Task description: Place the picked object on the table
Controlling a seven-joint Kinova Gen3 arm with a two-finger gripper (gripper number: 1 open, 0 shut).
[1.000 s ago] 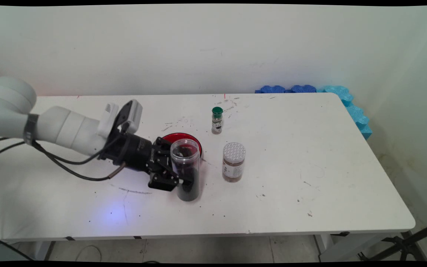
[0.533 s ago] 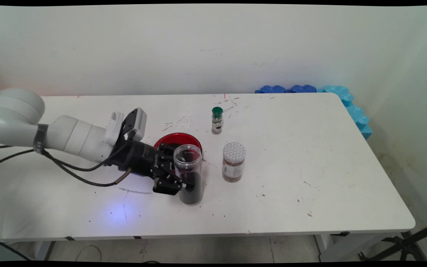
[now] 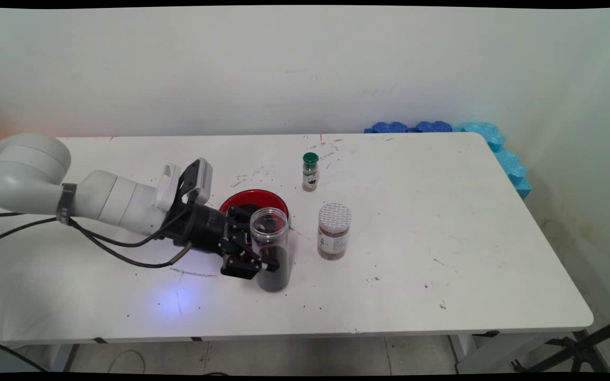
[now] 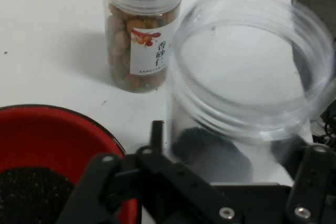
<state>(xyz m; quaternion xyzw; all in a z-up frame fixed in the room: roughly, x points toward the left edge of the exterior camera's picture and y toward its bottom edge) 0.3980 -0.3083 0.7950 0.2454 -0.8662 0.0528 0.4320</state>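
gripper (image 3: pixel 263 264) clamped on our open clear jar (image 3: pixel 270 248), upright on the desk (image 3: pixel 442 222) beside the red bowl (image 3: pixel 254 200) | dark grains inside | tilt it and we'd spill | nut jar (image 3: pixel 333 230) close enough to bump

**Hidden and cut off**

Hand view: the clear jar (image 4: pixel 247 77) is blurred, its base behind the gripper (image 4: pixel 210 192) linkage; the red bowl (image 4: pixel 47 135) is cut by the left and bottom edges. Main view: the green-capped bottle (image 3: pixel 310 172) label is unreadable
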